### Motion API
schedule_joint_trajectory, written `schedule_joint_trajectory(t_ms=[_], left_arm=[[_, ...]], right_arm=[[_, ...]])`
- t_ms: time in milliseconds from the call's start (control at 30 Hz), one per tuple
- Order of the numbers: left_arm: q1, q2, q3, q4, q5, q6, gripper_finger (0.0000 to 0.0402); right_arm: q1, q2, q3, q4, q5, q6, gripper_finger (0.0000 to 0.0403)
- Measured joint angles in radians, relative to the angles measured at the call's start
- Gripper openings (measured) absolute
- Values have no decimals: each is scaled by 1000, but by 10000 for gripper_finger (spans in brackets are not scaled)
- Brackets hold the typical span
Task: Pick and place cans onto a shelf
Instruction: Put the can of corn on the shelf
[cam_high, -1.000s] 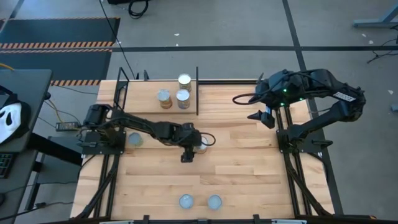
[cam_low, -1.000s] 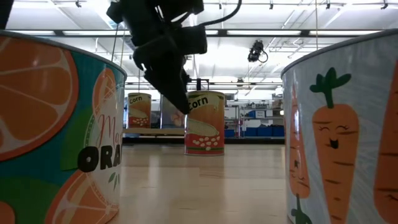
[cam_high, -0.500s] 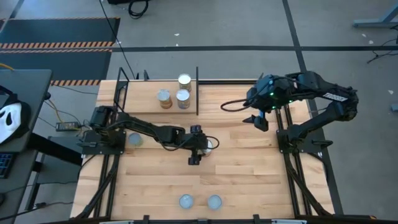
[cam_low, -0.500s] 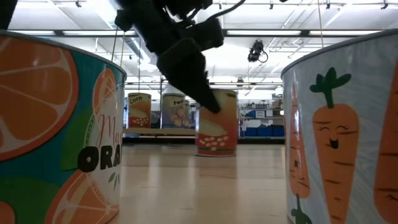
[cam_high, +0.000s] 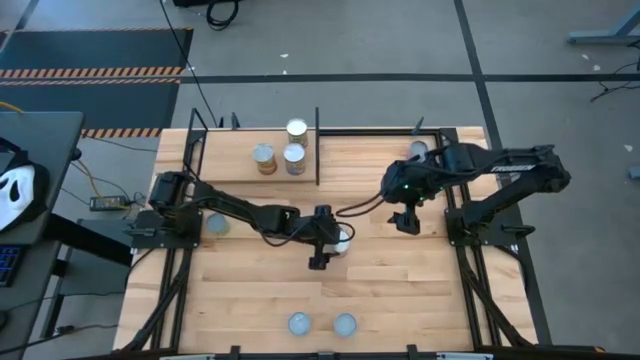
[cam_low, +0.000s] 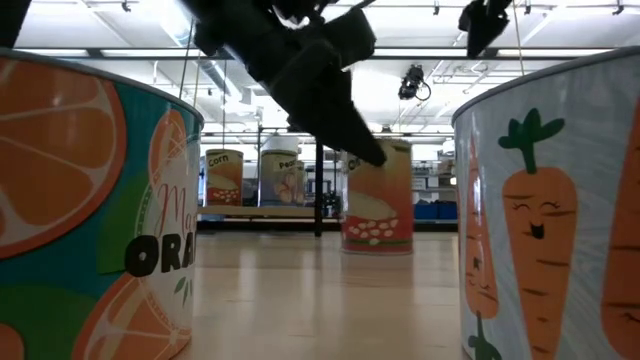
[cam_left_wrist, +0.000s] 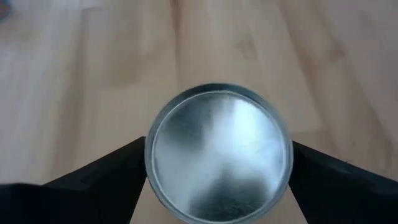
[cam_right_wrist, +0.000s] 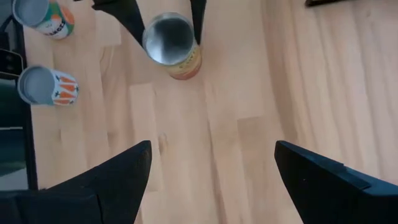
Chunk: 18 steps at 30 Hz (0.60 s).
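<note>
Jaws of left gripper (cam_left_wrist: 217, 171) pinch round shiny-topped can (cam_left_wrist: 219, 152); right gripper (cam_right_wrist: 208, 165) jaws spread over wood tabletop (cam_right_wrist: 236, 124).

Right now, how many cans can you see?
8: three on the shelf, one can in the left end effector, one beside the left arm's base, two at the near edge, one by the right arm.

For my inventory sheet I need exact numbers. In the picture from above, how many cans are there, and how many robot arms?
Cans: 8
Robot arms: 2
Total: 10
</note>
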Motion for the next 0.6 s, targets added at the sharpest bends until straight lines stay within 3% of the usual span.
schedule_joint_trajectory(t_ms=[133, 367, 600], left_arm=[[8, 5, -2, -14, 21, -14, 347], [9, -27, -1, -81, -27, -21, 286], [12, -204, -2, -266, -186, -160, 285]], right_arm=[[23, -6, -3, 2, -1, 45, 348], [33, -44, -3, 6, 15, 107, 348], [23, -83, -2, 18, 58, 106, 348]])
